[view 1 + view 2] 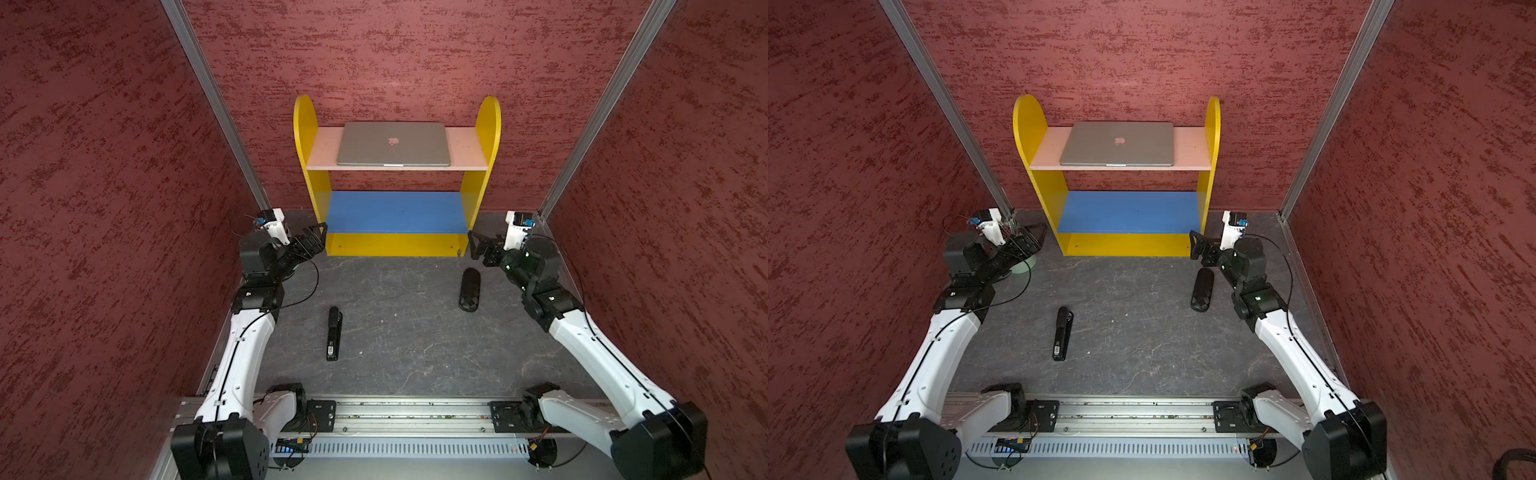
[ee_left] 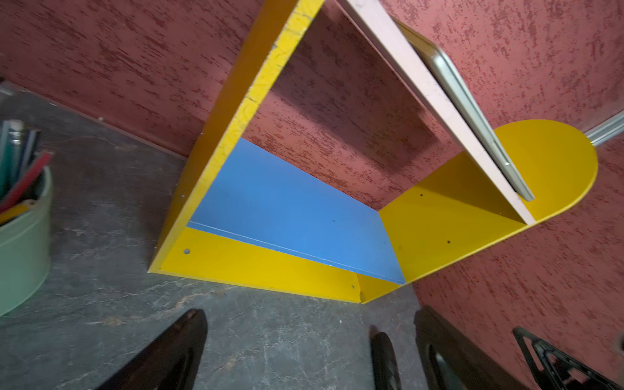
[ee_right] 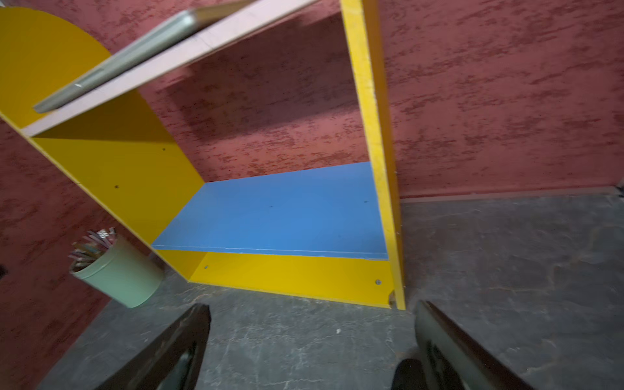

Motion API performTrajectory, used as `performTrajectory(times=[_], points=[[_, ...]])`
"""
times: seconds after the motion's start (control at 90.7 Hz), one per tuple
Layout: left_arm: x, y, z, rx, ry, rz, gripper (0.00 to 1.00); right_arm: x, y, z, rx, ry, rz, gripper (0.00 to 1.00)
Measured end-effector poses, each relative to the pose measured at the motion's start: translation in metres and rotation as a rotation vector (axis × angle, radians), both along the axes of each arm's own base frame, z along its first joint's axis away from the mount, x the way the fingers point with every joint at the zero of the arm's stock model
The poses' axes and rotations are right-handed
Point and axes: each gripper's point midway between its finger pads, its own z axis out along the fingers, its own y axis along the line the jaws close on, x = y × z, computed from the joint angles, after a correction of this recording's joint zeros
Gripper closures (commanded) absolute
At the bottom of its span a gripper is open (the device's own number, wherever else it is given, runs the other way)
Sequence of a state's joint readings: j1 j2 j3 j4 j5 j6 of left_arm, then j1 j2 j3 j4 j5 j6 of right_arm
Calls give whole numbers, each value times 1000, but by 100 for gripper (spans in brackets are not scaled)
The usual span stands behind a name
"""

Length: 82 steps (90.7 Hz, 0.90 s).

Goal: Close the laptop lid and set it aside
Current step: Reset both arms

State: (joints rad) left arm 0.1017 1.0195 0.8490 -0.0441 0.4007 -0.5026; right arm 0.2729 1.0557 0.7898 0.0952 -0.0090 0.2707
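Observation:
The laptop (image 1: pixel 393 143) (image 1: pixel 1117 143) lies flat on the pink top board of a yellow shelf unit (image 1: pixel 318 183) against the back wall. The laptop lid (image 1: pixel 374 137) is down, its plain silver outside and logo facing up. Its thin edge shows in the left wrist view (image 2: pixel 472 111) and the right wrist view (image 3: pixel 128 57). My left gripper (image 1: pixel 316 237) (image 2: pixel 307 312) hovers well above the table by the unit's left side, open and holding nothing. By the right side my right gripper (image 1: pixel 477 246) (image 3: pixel 312 309) is open too, also holding nothing. Both are well below the laptop.
A slim black stapler-like bar (image 1: pixel 333 332) lies mid-table. A black oval case (image 1: pixel 469 289) rests just in front of the right gripper. A pale green cup of pencils (image 2: pixel 23 236) (image 3: pixel 118 270) stands left of the unit, under my left arm. The blue lower shelf (image 1: pixel 395 212) is bare.

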Motion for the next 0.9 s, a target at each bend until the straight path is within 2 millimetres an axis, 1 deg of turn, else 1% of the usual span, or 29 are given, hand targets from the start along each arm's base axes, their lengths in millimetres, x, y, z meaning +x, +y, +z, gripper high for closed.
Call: performTrajectory(times=[0.143,0.187,0.231,0.298,0.353,0.551,0.793,0.904], points=[[-4,22,-41,98,-16,126,0,-6,-32,-63,-74,15,-161,2],[-7,27,-55,138,-22,159,0,-7,-41,-76,-97,19,-208,2],[-9,31,-68,183,-32,183,0,-8,-50,-83,-117,12,-256,2],[-13,36,-89,260,-36,211,0,-9,-63,-87,-137,-15,-327,2],[-14,40,-100,315,-41,232,0,-11,-73,-87,-151,-43,-381,2],[-9,56,-125,460,-62,297,0,-9,-94,-95,-210,-77,-500,2],[1,67,-163,501,7,316,0,-17,-122,-122,-302,-29,-576,2],[4,68,-176,500,28,312,0,-15,-128,-133,-312,-2,-578,2]])
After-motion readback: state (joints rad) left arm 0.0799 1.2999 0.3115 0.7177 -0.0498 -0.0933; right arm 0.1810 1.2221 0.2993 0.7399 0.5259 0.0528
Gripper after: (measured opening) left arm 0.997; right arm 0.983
